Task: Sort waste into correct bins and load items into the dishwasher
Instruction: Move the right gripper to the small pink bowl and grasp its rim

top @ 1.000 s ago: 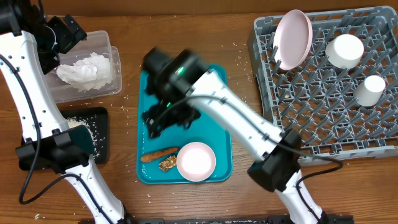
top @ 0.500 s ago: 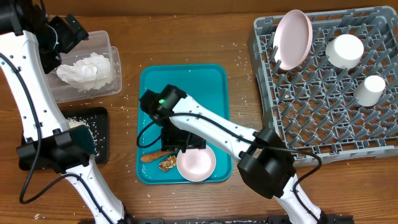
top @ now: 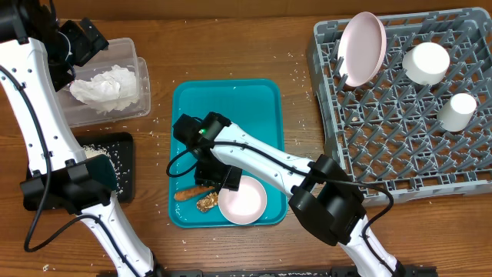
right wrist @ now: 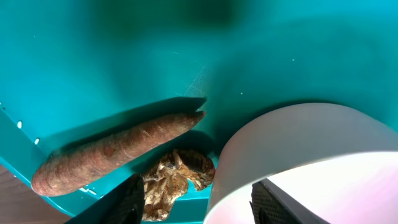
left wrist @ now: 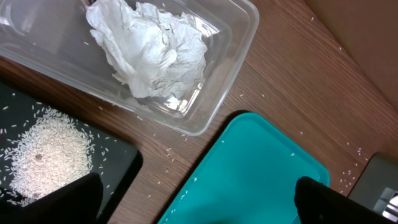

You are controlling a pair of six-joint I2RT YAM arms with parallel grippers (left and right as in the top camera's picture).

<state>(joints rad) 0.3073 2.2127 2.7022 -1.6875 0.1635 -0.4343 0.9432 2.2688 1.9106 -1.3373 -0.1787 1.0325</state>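
Note:
My right gripper [top: 223, 179] is low over the front of the teal tray [top: 231, 108], open. Its fingers [right wrist: 127, 199] straddle the left rim of a white bowl [right wrist: 311, 162], one outside and one inside, neither pressing on it. A golden-brown crinkled scrap [right wrist: 174, 180] also lies between the jaws. Just beyond it lies the orange-brown carrot strip [right wrist: 118, 152]. In the overhead view the bowl [top: 243, 201] stands right of the carrot strip [top: 192, 191] and the scrap [top: 205, 203]. My left gripper [left wrist: 199, 208] hangs wide open and empty above the clear tub [left wrist: 236, 68], which holds a crumpled napkin [left wrist: 155, 53].
The black tray [top: 123, 146] with a heap of rice [left wrist: 46, 152] sits in front of the clear tub. At the right, the grey dish rack [top: 400, 146] holds an upright plate [top: 361, 48], a bowl [top: 426, 61] and a cup [top: 461, 110]. Loose rice grains dot the wood.
My right arm has swung from the tray's middle to its front, down to the bowl's rim, and its jaws have narrowed. The left arm has not moved.

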